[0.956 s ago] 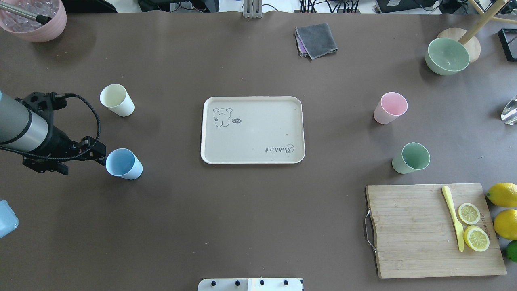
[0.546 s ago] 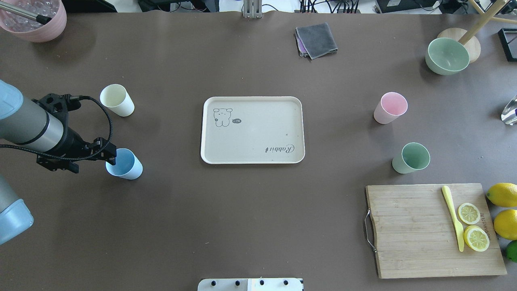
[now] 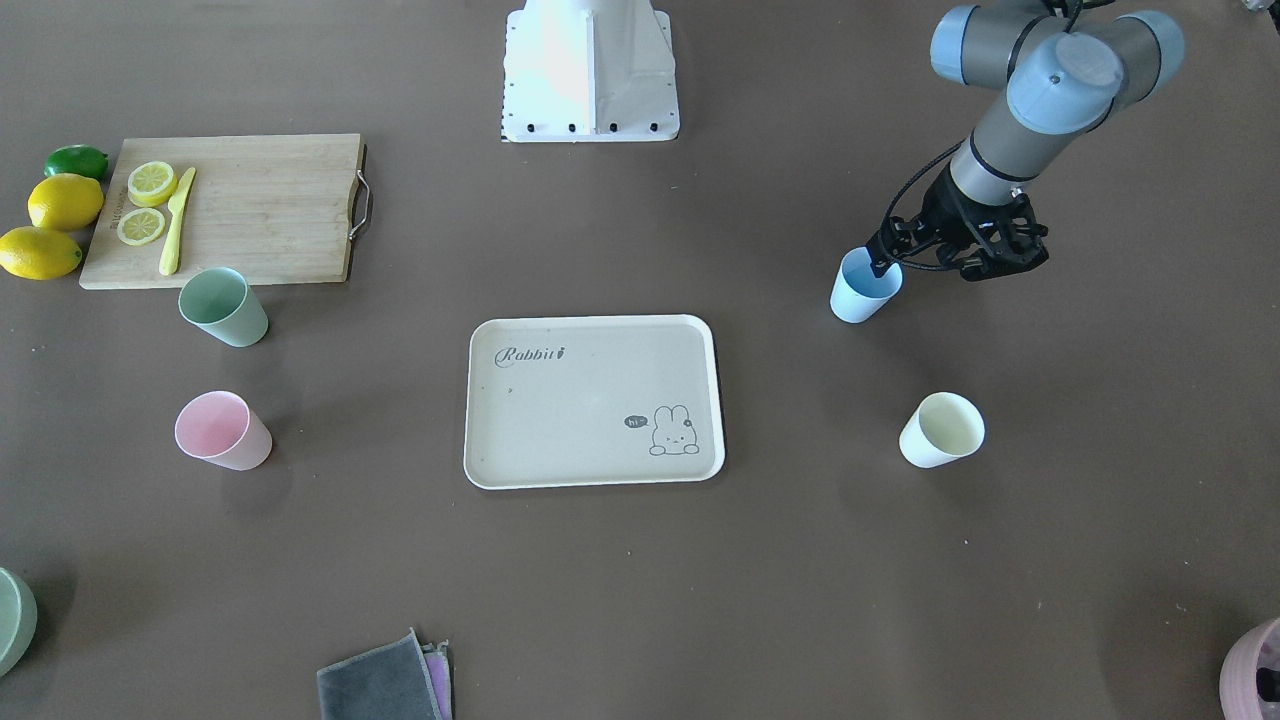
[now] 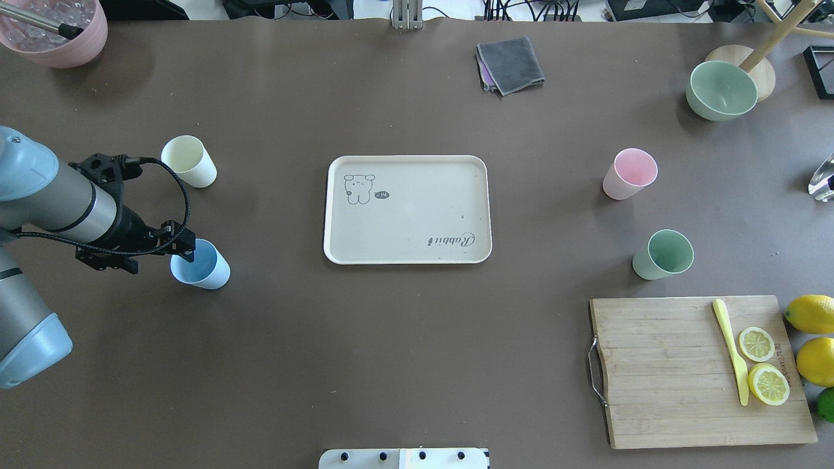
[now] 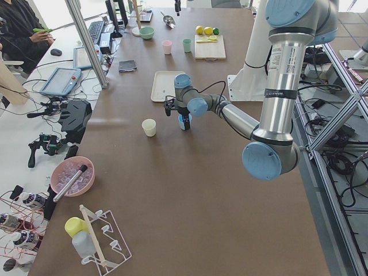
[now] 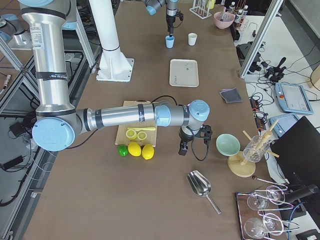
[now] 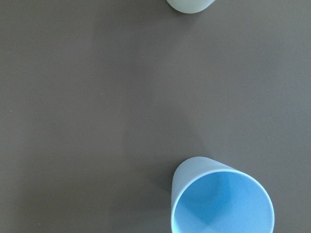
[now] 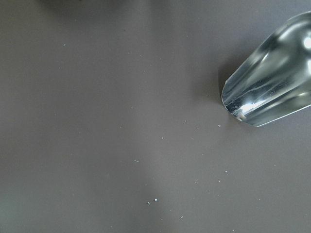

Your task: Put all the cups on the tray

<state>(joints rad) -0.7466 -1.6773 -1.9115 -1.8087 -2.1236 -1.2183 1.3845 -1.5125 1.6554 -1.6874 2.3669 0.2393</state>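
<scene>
Robotics lab: teach pendant (image 5: 60, 81), aluminium frame post (image 5: 86, 39), keyboard (image 5: 94, 31).

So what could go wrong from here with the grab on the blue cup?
1. The left gripper sits at one side of the blue cup, at its rim and not centred. A finger may push the wall and tip or slide the cup.
2. The wrist's cable loop hangs close to the blue cup. Swinging toward the tray could brush it.
</scene>
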